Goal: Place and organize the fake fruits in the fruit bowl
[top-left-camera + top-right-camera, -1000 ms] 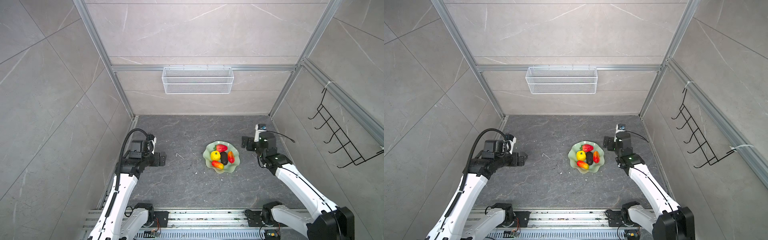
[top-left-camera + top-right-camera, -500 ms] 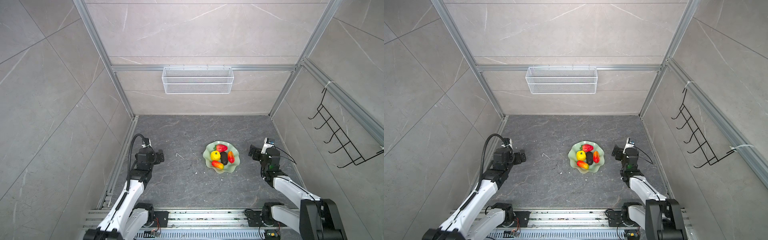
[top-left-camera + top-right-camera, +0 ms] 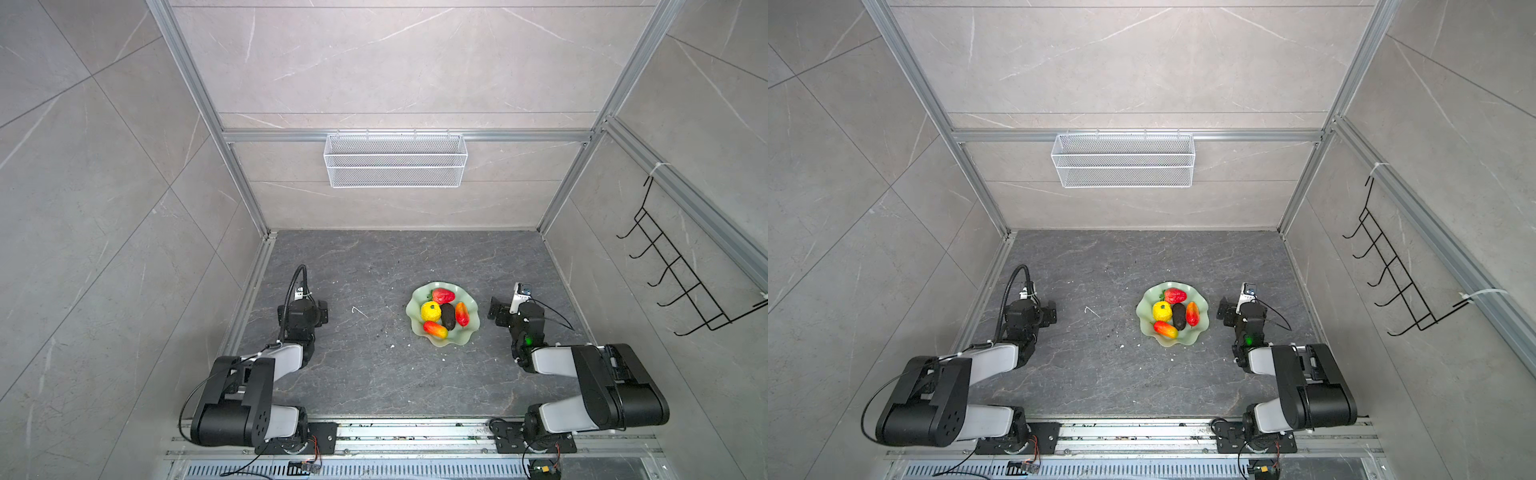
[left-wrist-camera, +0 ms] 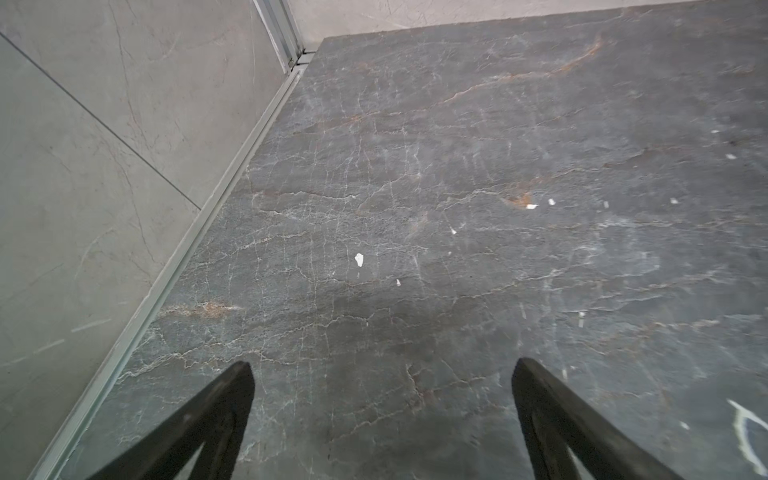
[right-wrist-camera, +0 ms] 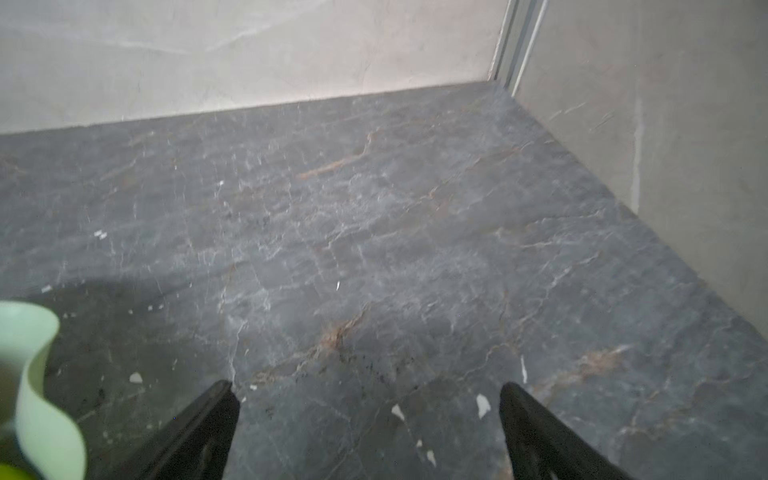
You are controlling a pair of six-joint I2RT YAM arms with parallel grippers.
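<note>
right wrist view catches only a cut-off fruit bowl [image 5: 41,415] rim.

So the fruit bowl [image 3: 459,337] sat on the tabletop [image 3: 374,382], right of centre. All five were in it: strawberry-like fruit [image 3: 443,295] at the back, round fruit [image 3: 430,311] left, oval fruit [image 3: 448,315] in the middle, one mango-like fruit [image 3: 462,313] right of that, probably touching it, and the second mango-like fruit [image 3: 435,329] in front. The left gripper [image 3: 322,311] was well off to the left, and the right gripper [image 3: 496,309] was just beside the bowl's right edge.
</note>
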